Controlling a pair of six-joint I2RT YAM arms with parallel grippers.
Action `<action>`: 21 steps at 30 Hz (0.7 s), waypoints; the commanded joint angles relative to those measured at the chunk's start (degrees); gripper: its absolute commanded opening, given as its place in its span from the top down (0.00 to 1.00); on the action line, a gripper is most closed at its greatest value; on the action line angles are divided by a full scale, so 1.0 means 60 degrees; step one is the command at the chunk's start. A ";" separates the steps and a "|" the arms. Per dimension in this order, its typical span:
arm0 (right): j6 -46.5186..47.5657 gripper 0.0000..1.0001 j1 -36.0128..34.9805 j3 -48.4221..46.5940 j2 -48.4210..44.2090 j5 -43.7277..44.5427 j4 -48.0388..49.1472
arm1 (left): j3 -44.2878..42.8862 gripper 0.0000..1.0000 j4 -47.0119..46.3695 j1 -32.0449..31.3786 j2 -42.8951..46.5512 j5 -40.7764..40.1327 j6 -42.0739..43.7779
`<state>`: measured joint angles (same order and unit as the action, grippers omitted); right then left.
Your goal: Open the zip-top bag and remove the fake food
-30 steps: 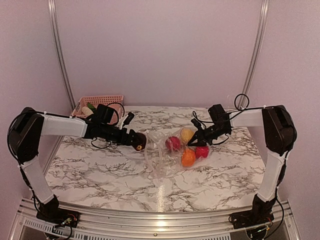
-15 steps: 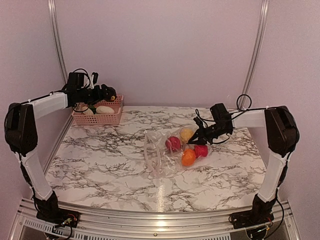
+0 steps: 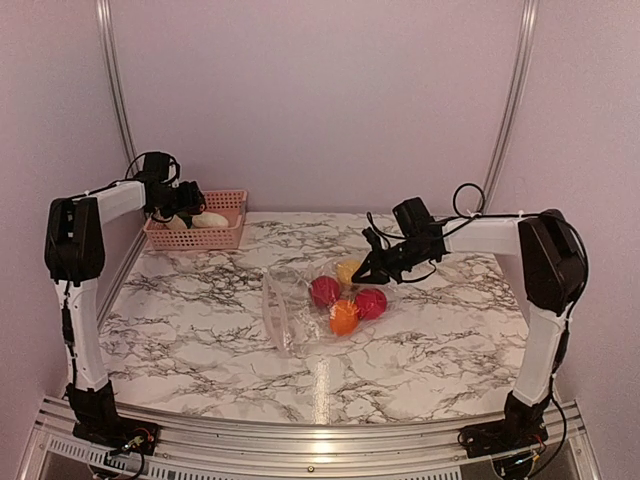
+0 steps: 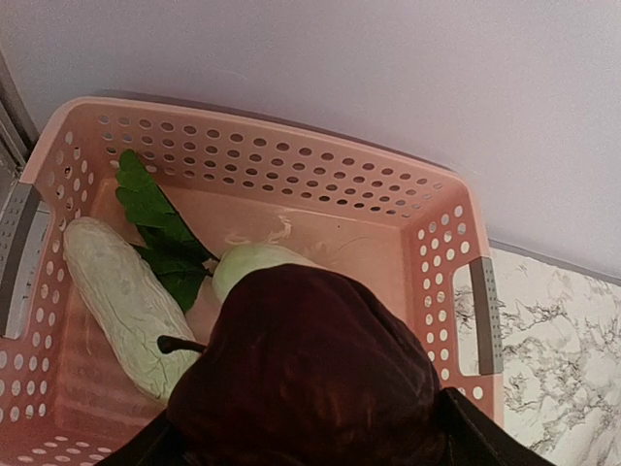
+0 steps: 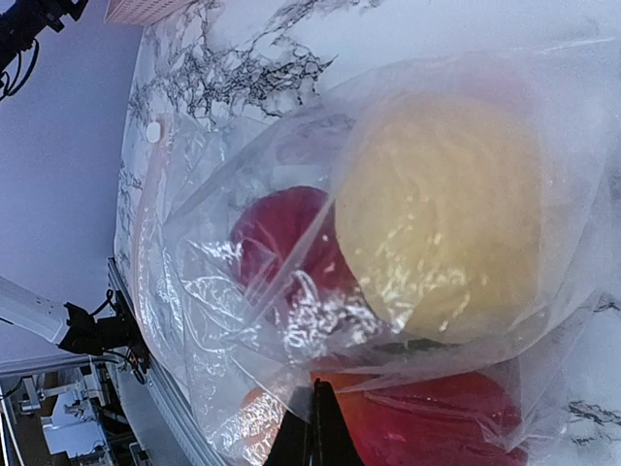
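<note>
The zip-top bag (image 3: 300,305) lies crumpled in the middle of the marble table, its mouth towards the left. Inside it are pieces of fake food: a yellow fruit (image 3: 348,270), a red one (image 3: 324,291), an orange one (image 3: 343,317) and another red one (image 3: 371,302). My right gripper (image 3: 366,272) is shut on the bag's film (image 5: 320,320) next to the yellow fruit (image 5: 437,214). My left gripper (image 3: 188,203) hangs over the pink basket (image 4: 291,146), shut on a dark purple fruit (image 4: 310,369).
The pink basket (image 3: 215,238) stands at the table's back left corner against the wall. In it lie a pale green ridged vegetable (image 4: 121,301), a white one (image 4: 247,267) and dark green leaves (image 4: 160,233). Metal rails run up the back wall on both sides.
My left arm swung from the bag's mouth back to the basket, carrying the dark purple fruit. My right gripper dragged the bag and its contents a little to the left.
</note>
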<state>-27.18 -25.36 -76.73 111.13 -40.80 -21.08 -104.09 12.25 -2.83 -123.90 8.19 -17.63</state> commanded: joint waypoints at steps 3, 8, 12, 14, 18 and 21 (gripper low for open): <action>0.0006 1.00 0.0165 -0.0817 0.0165 0.0303 -0.0363 | -0.1383 0.31 0.1508 0.0076 -0.1068 -0.1125 0.0503; 0.0371 0.72 0.0606 -0.0763 0.0035 -0.0001 -0.0568 | -0.1806 0.07 0.2017 0.0072 -0.1257 -0.1614 0.0654; 0.0742 0.50 0.0908 -0.0758 -0.0105 -0.0168 -0.0797 | -0.1711 0.01 0.1900 0.0083 -0.1006 -0.1620 0.0782; 0.0929 0.47 0.1032 -0.0803 -0.0155 -0.0190 -0.0936 | -0.1705 0.01 0.1828 0.0089 -0.0821 -0.1564 0.0797; 0.1321 0.45 0.1199 -0.0795 -0.0303 -0.0315 -0.1176 | -0.1018 0.01 0.1005 0.0090 -0.0064 -0.0951 0.0599; 0.1668 0.42 0.1259 -0.0676 -0.0463 -0.0377 -0.1375 | 0.1395 0.01 -0.1969 0.0090 0.1695 -0.0607 -0.0142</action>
<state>-21.10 -18.41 -79.77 111.42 -41.91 -26.39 -107.39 17.34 -2.66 -126.76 1.52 -14.41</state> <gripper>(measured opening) 0.554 0.989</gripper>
